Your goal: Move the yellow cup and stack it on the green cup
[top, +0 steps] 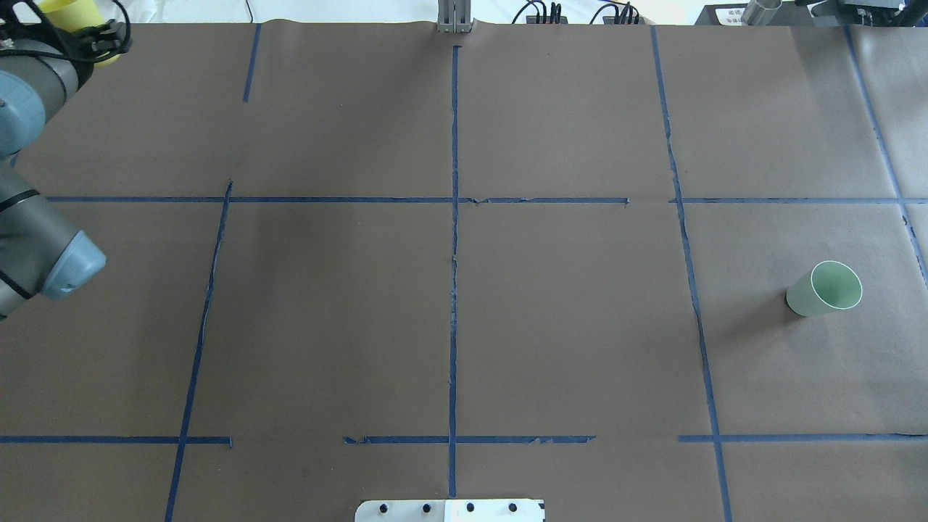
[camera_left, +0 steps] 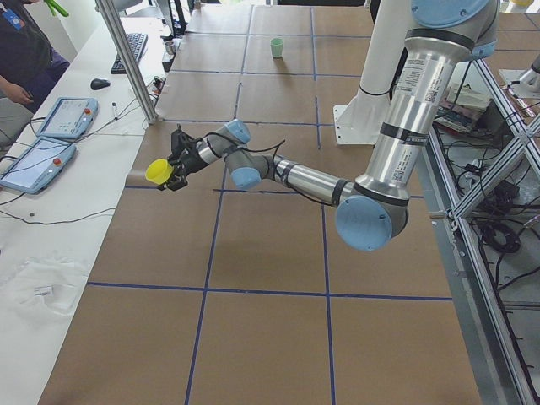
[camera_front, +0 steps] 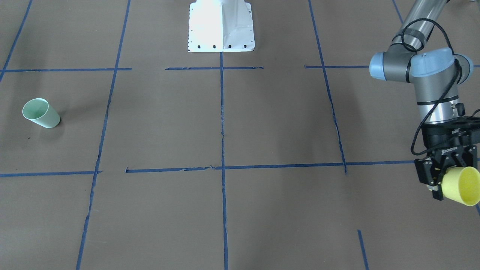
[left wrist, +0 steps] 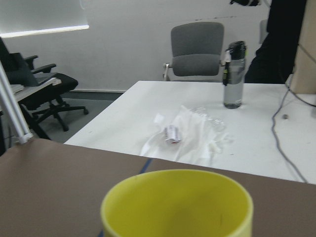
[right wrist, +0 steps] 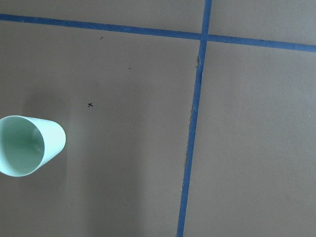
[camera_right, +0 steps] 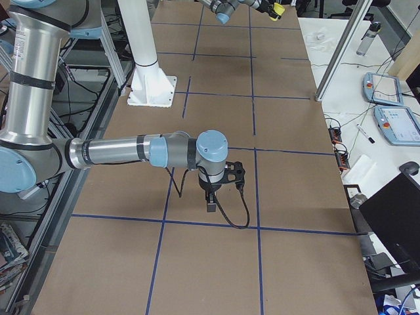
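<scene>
The yellow cup (camera_front: 460, 185) is held tipped on its side above the table's far left corner, mouth pointing to the robot's left. My left gripper (camera_front: 441, 177) is shut on it. The cup also shows in the overhead view (top: 72, 13), the left side view (camera_left: 158, 171) and fills the bottom of the left wrist view (left wrist: 177, 205). The green cup (camera_front: 40, 113) stands upright, mouth up, on the table's right side (top: 825, 288), and at the left edge of the right wrist view (right wrist: 27, 144). My right gripper (camera_right: 211, 202) shows only in the right side view, pointing down; it is open.
Brown paper with blue tape lines (top: 454, 254) covers the table. The white robot base (camera_front: 221, 26) stands at the middle of the robot's side. Beyond the far edge is a white desk with a bottle (left wrist: 233, 74), tablets (camera_left: 34, 139) and a metal post (camera_left: 126, 59).
</scene>
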